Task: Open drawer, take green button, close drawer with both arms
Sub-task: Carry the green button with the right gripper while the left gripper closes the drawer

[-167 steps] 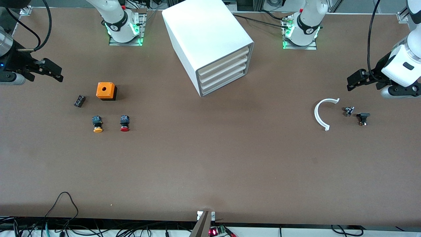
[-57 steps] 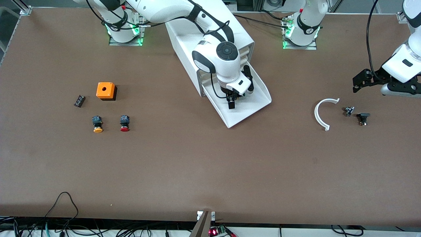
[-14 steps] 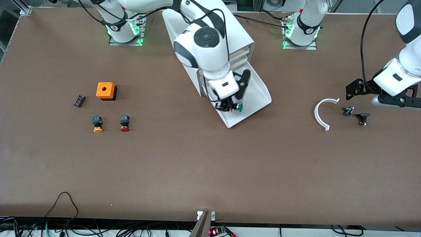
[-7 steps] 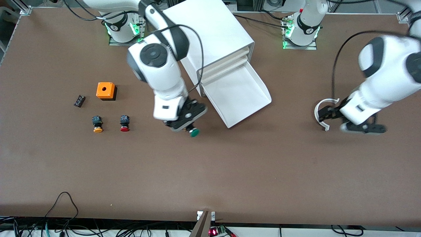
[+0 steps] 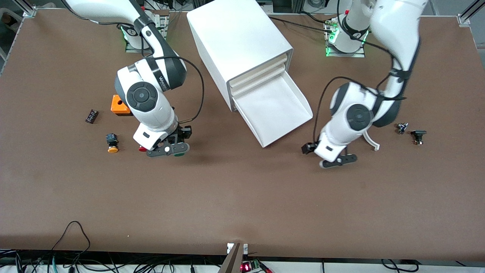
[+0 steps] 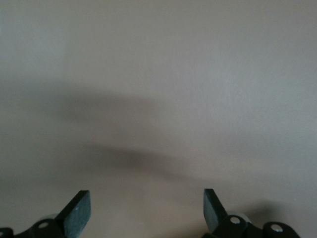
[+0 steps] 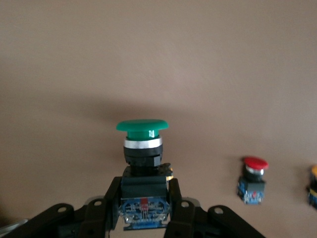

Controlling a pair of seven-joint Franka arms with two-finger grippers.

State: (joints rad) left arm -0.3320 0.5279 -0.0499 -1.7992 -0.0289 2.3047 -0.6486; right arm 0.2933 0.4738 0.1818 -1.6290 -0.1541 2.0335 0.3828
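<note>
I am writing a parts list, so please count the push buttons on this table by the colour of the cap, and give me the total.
green-capped button: 1, held in the right gripper above the table
red-capped button: 1, on the table
yellow-capped button: 1, on the table
Total: 3

The drawer [image 5: 278, 110] juts open from the cabinet [image 5: 237, 45], blocking the worktop's [image 5: 242, 204] middle. The red button [image 7: 253, 179] and yellow button [image 5: 112, 142] crowd the right claw [image 5: 171, 148]. Bare worktop runs along the front-camera edge and under the left claw [image 6: 147, 210].
</note>
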